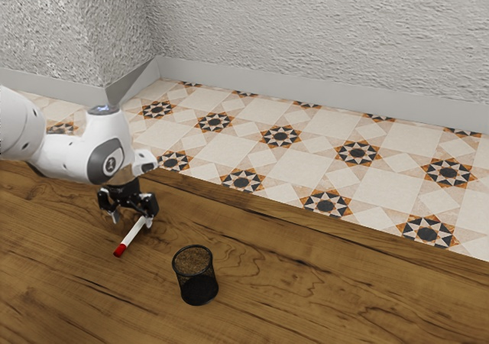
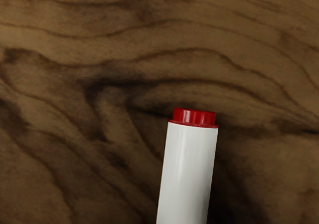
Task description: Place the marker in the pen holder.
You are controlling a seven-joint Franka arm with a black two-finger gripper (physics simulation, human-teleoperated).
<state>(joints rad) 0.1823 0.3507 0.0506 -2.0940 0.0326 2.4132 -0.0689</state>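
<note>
My gripper (image 1: pixel 132 218) is low over the wooden table in the exterior view, open, its two fingers standing well apart. The white marker (image 1: pixel 134 232) with a red cap slants below it; its white end reaches up to the finger on the exterior view's right, and whether they touch I cannot tell. In the wrist view the white barrel of the marker (image 2: pixel 187 171) ends in a short red plug, and the rest runs out past the lower edge. A black mesh pen holder (image 1: pixel 196 277) stands upright, toward the exterior view's right from the marker.
The wooden table (image 1: pixel 321 283) spreads around the pen holder. Beyond its far edge lies a patterned tile floor (image 1: pixel 306 168), with rough white walls behind.
</note>
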